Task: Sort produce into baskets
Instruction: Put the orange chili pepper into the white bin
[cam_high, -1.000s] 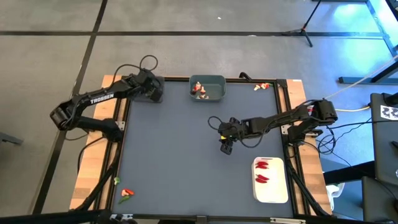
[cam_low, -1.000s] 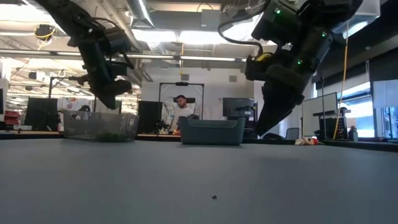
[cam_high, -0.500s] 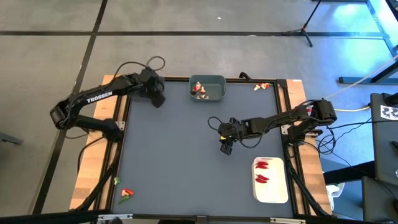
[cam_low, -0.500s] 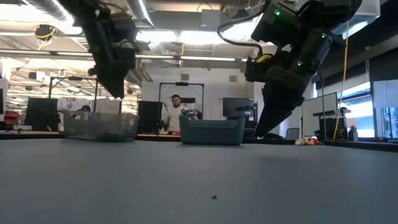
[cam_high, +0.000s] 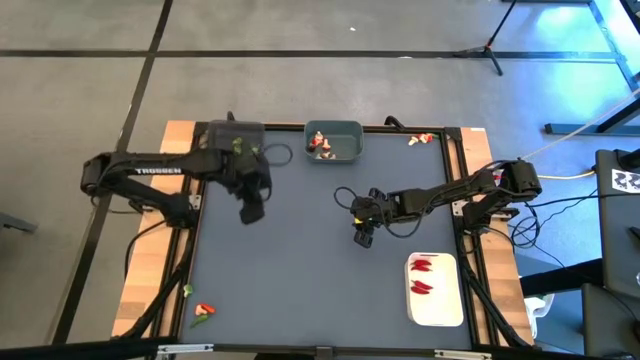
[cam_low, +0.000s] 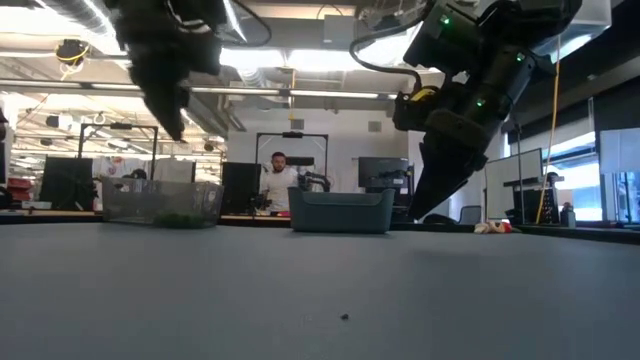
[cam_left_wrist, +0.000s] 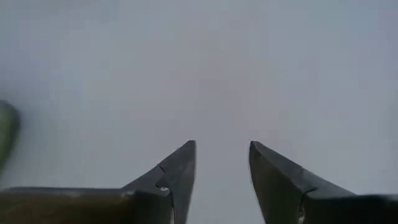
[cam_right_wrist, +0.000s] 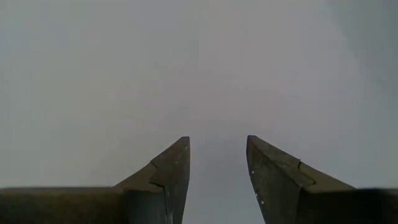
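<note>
Your left gripper (cam_high: 252, 211) hangs over bare tabletop, fingers apart and empty (green pieces (cam_high: 238, 145) lie in the clear bin (cam_high: 216, 132) behind it); your right gripper (cam_high: 363, 238) hovers mid-table, parted, holding nothing; red chilies (cam_high: 421, 276) sit in the white tray (cam_high: 440, 310).

Dark grey table (cam_high: 300, 260) is carrying three bins: clear-grey bin (cam_high: 232, 137) at far-left edge, teal bin (cam_high: 335, 141) at far-middle, white tray (cam_high: 436, 290) near-right. Loose produce is lying at far-right (cam_high: 421, 139) and near-left corner (cam_high: 202, 312).
</note>
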